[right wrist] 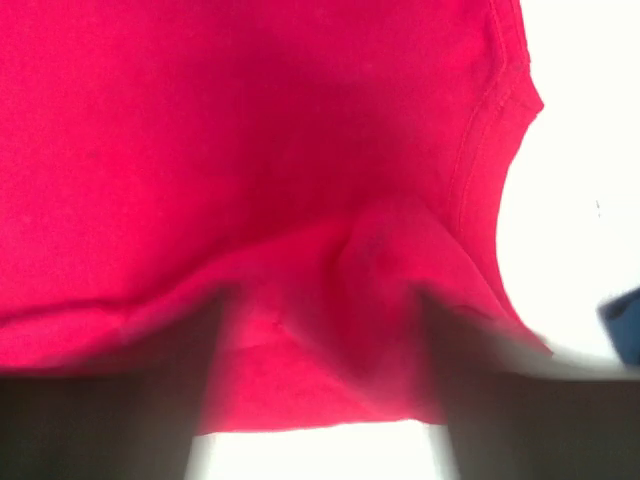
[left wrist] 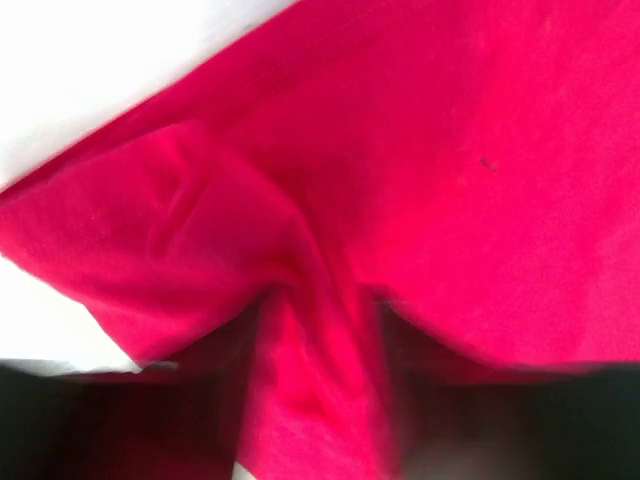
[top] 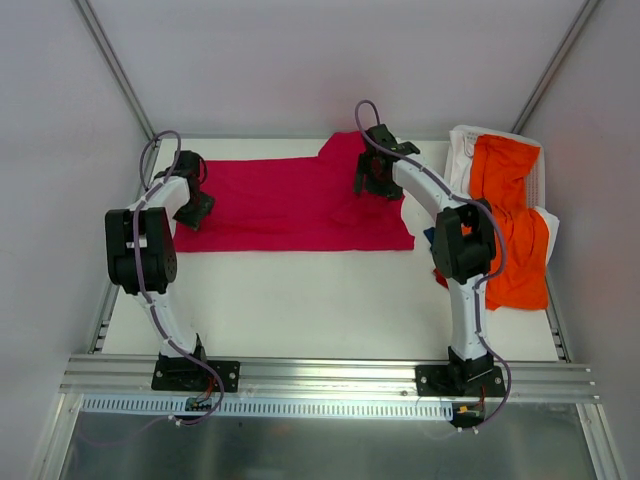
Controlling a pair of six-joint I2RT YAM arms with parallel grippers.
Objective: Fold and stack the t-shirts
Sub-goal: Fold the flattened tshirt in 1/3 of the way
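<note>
Lying spread across the far side of the table point(top: 300, 300), the crimson t-shirt point(top: 290, 205) has the left gripper point(top: 195, 212) at its left edge and the right gripper point(top: 372, 185) near its neckline. Only the overhead view shows the orange t-shirt point(top: 515, 230), heaped at the right. The wrist views show the jaws. The right's stand apart over a raised fold. The left's are blurred with a ridge of cloth between them, so I cannot tell whether they pinch it.

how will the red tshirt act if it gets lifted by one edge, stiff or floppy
Probably floppy: the crimson t-shirt puckers into soft folds at the left gripper. Likely light, as it lies thin and flat on the table. Lifted by one edge it would probably sag and drag rather than keep its shape.
</note>
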